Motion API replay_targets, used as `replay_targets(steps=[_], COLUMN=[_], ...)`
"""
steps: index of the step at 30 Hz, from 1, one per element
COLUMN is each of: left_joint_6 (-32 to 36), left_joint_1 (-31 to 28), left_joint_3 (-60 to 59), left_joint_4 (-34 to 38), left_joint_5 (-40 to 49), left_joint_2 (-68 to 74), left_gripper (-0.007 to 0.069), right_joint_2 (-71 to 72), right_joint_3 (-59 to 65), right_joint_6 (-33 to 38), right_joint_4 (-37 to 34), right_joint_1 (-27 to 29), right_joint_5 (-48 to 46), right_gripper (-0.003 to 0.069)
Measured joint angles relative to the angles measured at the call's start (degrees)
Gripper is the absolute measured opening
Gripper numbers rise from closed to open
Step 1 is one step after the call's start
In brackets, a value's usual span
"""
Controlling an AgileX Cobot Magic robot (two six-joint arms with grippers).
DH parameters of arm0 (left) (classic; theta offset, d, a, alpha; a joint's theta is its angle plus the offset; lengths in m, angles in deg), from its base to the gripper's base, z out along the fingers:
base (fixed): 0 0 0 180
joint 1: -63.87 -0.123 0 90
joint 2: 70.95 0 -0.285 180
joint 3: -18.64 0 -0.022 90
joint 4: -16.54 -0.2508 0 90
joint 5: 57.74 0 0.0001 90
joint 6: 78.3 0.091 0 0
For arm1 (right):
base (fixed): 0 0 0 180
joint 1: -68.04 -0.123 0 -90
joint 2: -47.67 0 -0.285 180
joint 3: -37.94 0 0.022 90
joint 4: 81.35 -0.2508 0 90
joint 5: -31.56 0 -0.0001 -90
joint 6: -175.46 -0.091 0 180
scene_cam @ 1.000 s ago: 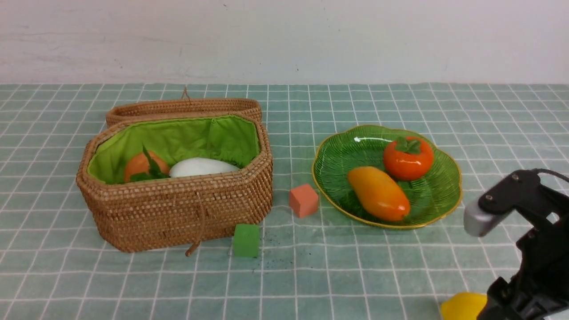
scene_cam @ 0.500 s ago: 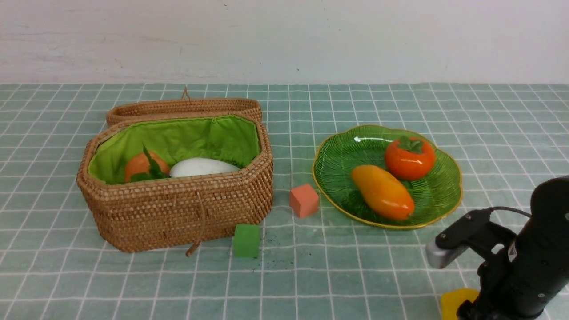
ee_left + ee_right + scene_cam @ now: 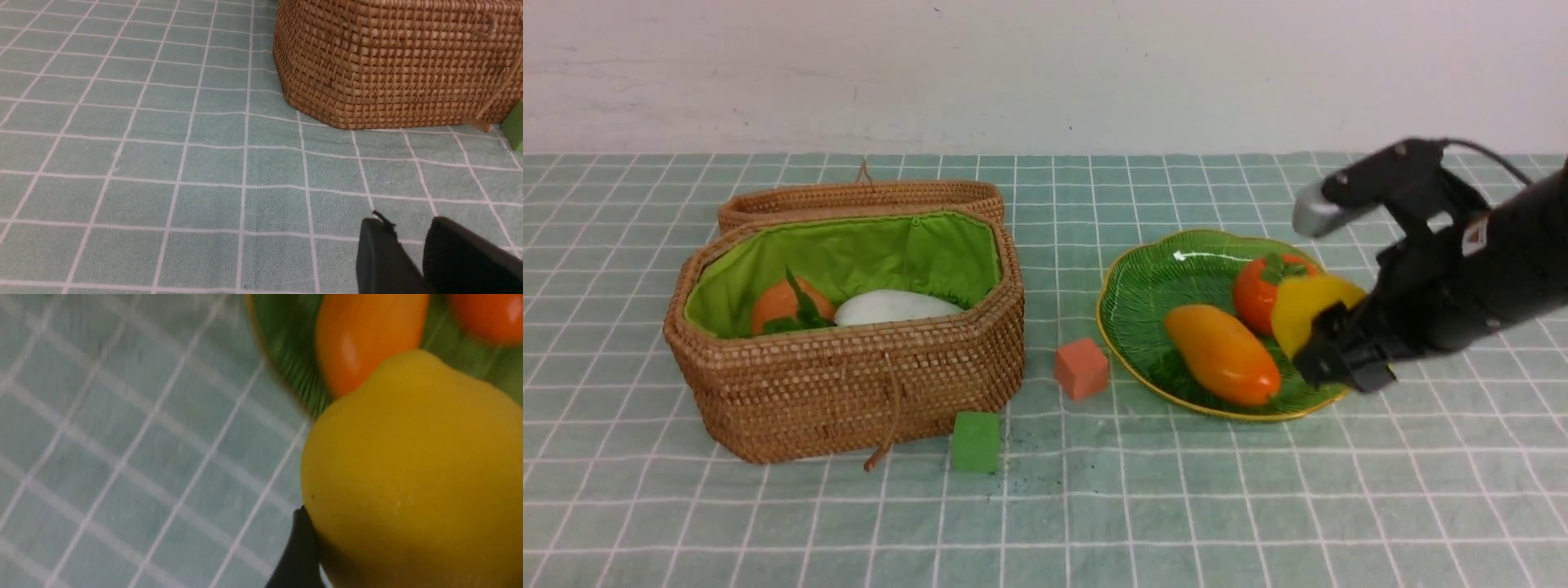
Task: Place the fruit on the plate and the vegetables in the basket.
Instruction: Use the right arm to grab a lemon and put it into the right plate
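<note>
My right gripper [image 3: 1319, 339] is shut on the yellow lemon [image 3: 1305, 310] and holds it in the air over the right edge of the green glass plate [image 3: 1143, 286]. The lemon fills the lower right of the right wrist view [image 3: 412, 477]. The mango [image 3: 1221, 354] and the persimmon [image 3: 1258, 290] lie on the plate. The wicker basket [image 3: 849, 384] stands at the left with its lid back; the white radish [image 3: 890, 308] and the brownish-orange potato [image 3: 778, 300] lie inside. The chili is hidden. My left gripper [image 3: 408, 228] is partly open and empty, low over the cloth near the basket's wall [image 3: 392, 61].
A salmon-pink cube [image 3: 1081, 368] sits between basket and plate. A small green cube [image 3: 975, 441] sits in front of the basket by its dangling cord [image 3: 886, 433]. A white wall runs along the table's far edge.
My right gripper has lifted the lemon from the table's front right edge and carried it up and away to over the plate's right rim. The fruits on the plate shifted slightly.
</note>
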Motion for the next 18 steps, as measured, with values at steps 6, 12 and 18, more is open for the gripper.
replay_targets(steps=[6, 12, 18], left_joint_6=[0.0, 0.0, 0.0], left_joint_1=[0.0, 0.0, 0.0], left_joint_3=[0.0, 0.0, 0.0], left_joint_4=[0.0, 0.0, 0.0], left_joint_5=[0.0, 0.0, 0.0], left_joint_2=[0.0, 0.0, 0.0], left_gripper=[0.0164, 0.0164, 0.0164], right_joint_2=[-12.2, -18.8, -19.2], right_joint_3=[-3.9, -4.3, -4.6], right_joint_6=[-6.8, -10.8, -11.0], right_joint_4=[3.3, 3.7, 3.2], right_joint_1=[3.2, 5.4, 5.6], right_joint_5=[10.8, 10.7, 13.4], right_gripper=[0.0584, 0.0584, 0.0594])
